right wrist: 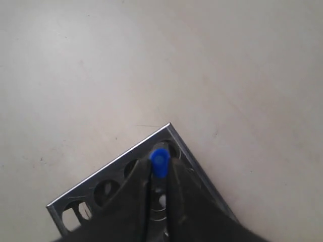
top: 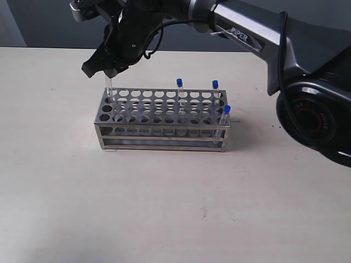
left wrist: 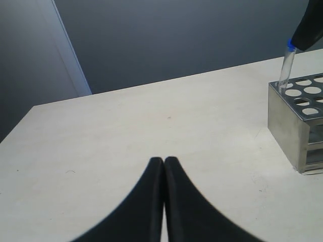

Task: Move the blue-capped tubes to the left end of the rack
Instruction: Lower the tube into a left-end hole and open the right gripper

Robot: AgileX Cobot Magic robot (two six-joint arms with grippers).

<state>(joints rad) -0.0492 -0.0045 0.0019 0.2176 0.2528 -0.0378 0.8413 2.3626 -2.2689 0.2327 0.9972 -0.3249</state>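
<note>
The silver rack (top: 162,118) stands mid-table. My right gripper (top: 107,70) reaches across to its far left corner, shut on a blue-capped tube (top: 109,87) whose lower end sits in the corner hole. From the right wrist the blue cap (right wrist: 159,160) shows between the fingers (right wrist: 137,189), over the rack's corner (right wrist: 174,138). Three more blue-capped tubes stand at the right part: one (top: 179,90), another (top: 215,92), a third (top: 225,118) at the near right corner. My left gripper (left wrist: 164,162) is shut on nothing, over bare table left of the rack (left wrist: 295,118); the held tube (left wrist: 286,68) shows there too.
The right arm's black links and base (top: 312,109) fill the upper right of the exterior view. Pale tabletop (top: 164,203) lies all around the rack. A dark wall runs behind the table's far edge (left wrist: 151,80).
</note>
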